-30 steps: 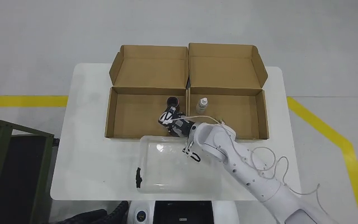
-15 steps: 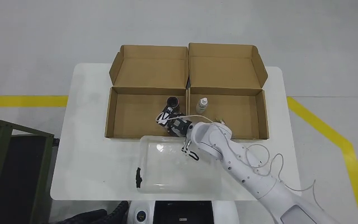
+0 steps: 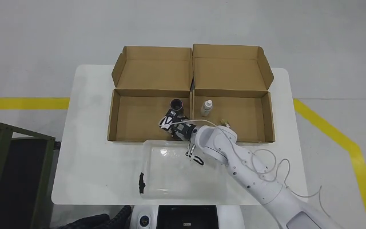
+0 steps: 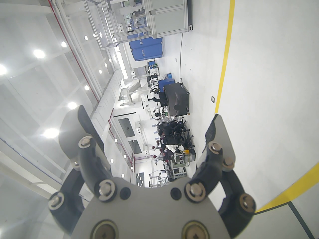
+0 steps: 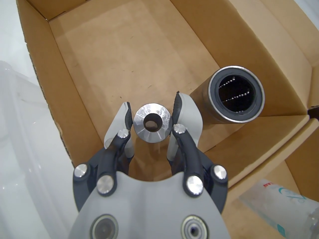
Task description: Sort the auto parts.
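My right gripper (image 5: 152, 108) is part open around a small silver metal bushing (image 5: 162, 115) with a centre hole. The bushing is in the left cardboard box (image 5: 119, 50), near the box's front right corner. In the top view the right gripper (image 3: 169, 121) hangs just in front of a dark cylindrical linear bearing (image 3: 176, 105), which stands in the same box. That bearing (image 5: 204, 98) is beside the gripper and apart from it. My left gripper (image 4: 149, 115) is open with nothing between its fingers, facing out into the room.
The right cardboard box (image 3: 246, 117) holds a small clear bottle (image 3: 206, 107). A clear plastic tray (image 3: 166, 172) lies in front of the boxes, with a black part (image 3: 140, 181) at its left end. Both box lids stand open at the back.
My right gripper has moved slightly down over the left box and opened a little around the bushing. Nothing else has moved.
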